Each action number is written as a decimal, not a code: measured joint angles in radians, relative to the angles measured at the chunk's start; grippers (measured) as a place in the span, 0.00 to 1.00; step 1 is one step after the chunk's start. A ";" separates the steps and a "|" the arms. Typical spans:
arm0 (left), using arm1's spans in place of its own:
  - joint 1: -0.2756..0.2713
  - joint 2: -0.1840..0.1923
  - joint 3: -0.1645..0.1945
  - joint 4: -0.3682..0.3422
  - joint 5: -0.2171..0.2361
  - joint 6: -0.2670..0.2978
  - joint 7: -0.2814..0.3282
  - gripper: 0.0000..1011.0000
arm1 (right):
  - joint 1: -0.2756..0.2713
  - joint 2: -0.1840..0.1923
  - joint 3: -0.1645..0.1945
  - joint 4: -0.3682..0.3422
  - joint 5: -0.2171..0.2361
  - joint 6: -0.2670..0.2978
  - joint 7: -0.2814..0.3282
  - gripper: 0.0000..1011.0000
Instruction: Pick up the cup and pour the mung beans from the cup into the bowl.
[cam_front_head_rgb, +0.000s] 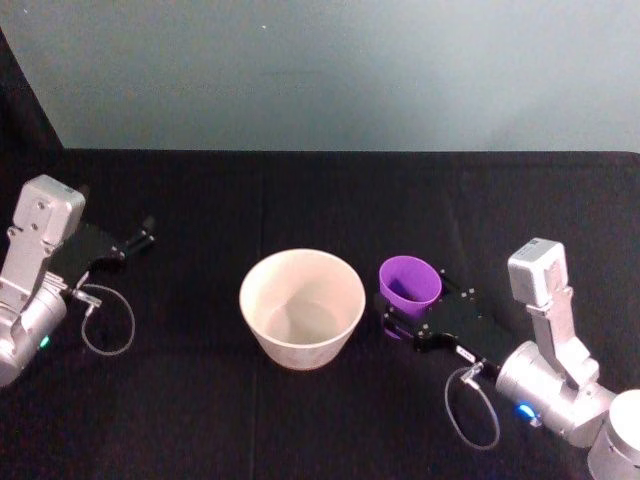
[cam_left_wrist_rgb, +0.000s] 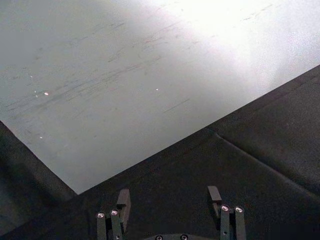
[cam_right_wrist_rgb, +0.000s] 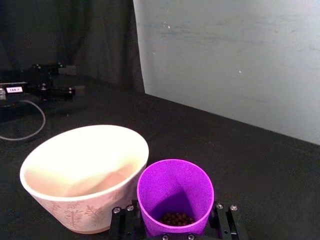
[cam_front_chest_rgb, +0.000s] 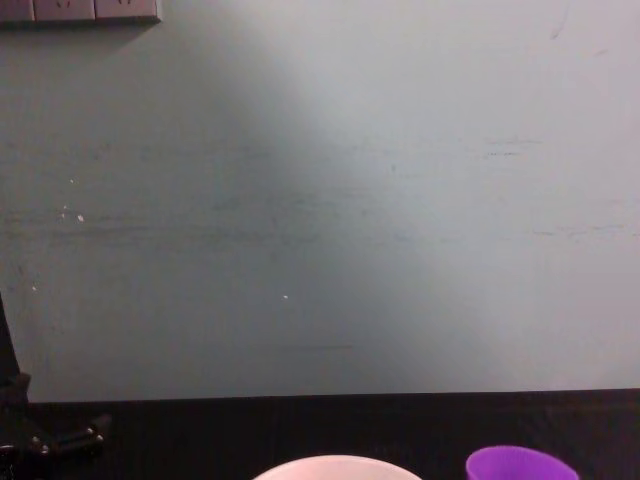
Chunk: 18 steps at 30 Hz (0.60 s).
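Right gripper apparently clasping cup, just beside bowl — left gripper spread wide, parked left

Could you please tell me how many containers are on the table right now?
2. The bowl stands in the middle; the cup is just to its right, gripped by the right gripper. The left gripper is parked, open, at far left.

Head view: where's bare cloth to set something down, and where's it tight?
Free: black cloth between the left gripper and the wide pale bowl, and behind the bowl to the wall. Tight: the small purple plastic cup, in the right gripper, beside the bowl.
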 joint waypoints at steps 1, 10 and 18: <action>0.000 0.000 0.000 0.000 0.000 0.000 0.000 0.99 | -0.002 0.001 0.003 -0.006 -0.001 0.003 0.000 0.73; 0.000 0.000 0.000 0.000 0.000 0.000 0.000 0.99 | -0.006 0.026 0.041 -0.111 0.007 0.087 -0.004 0.72; 0.000 0.000 0.000 0.000 0.000 0.000 0.000 0.99 | 0.042 0.046 0.060 -0.200 0.026 0.188 -0.004 0.72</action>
